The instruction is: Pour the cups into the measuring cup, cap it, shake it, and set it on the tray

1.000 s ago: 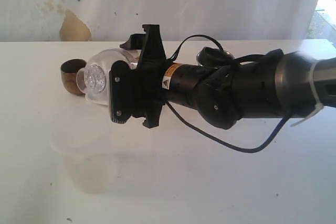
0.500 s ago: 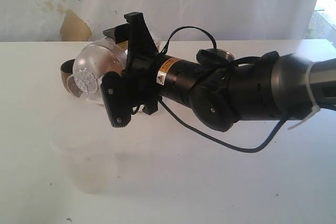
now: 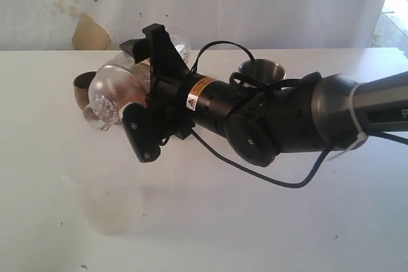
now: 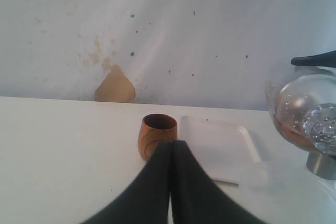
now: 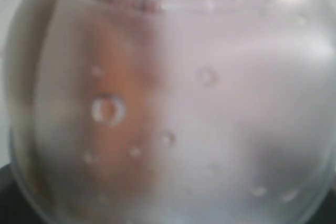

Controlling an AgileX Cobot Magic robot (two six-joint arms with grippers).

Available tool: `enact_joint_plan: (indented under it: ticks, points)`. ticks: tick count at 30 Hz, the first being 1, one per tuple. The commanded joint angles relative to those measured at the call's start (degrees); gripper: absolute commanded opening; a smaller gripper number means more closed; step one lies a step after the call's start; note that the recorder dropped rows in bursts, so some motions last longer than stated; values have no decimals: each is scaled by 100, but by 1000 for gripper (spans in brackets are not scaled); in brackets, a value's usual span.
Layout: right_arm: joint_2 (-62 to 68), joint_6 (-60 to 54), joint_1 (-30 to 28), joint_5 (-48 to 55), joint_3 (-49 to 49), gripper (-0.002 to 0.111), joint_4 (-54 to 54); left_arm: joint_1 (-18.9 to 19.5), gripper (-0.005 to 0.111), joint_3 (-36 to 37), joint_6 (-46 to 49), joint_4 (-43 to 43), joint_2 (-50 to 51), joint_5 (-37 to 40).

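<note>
My right gripper [image 3: 148,87] is shut on the measuring cup [image 3: 111,93], a clear tumbler held off the table on its side, knobbed end toward the camera. The measuring cup [image 5: 168,103] fills the right wrist view, droplets and a brownish tint inside. The measuring cup [image 4: 304,111] hangs left of the steel tumbler [image 4: 321,162]. The wooden cup [image 3: 81,88] stands just left of the held cup. The steel tumbler [image 3: 261,68] stands behind the right arm. My left gripper [image 4: 170,145] is shut and empty, well back from the wooden cup [image 4: 155,132]. The white tray [image 4: 218,145] lies beside that cup.
A faint frosted jug [image 3: 108,202] stands near the table's front left. A small translucent piece [image 4: 258,174] lies at the tray's near corner. The right arm [image 3: 287,119] stretches across the table from the right. A stained wall [image 3: 89,33] backs the table.
The right gripper has turned and moved back and left with the measuring cup, tilting it more. The steel tumbler now shows behind the arm. The left gripper stays shut.
</note>
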Motion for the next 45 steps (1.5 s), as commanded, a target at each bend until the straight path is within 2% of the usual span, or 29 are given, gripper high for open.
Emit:
enact_joint_plan:
  ticks: [1,11,26,36,45]
  points:
    - [-24,-249,7,-498,-141,0,1,-1,0,35,10,44,-3,-29]
    - [-24,-1174,7,-742,-144,0,-17,-1,0,35,22,44,-3,-29]
    - [-5,-1252,-5,-1107,-154,0,69,-1,0,35,31,44,-3,-72]
    - [295,-2108,-5,-1318,-212,0,598,-1,0,35,31,44,-3,-72]
    - [425,-2283,-5,-1654,-212,0,718,-1,0,35,47,44,-3,-98]
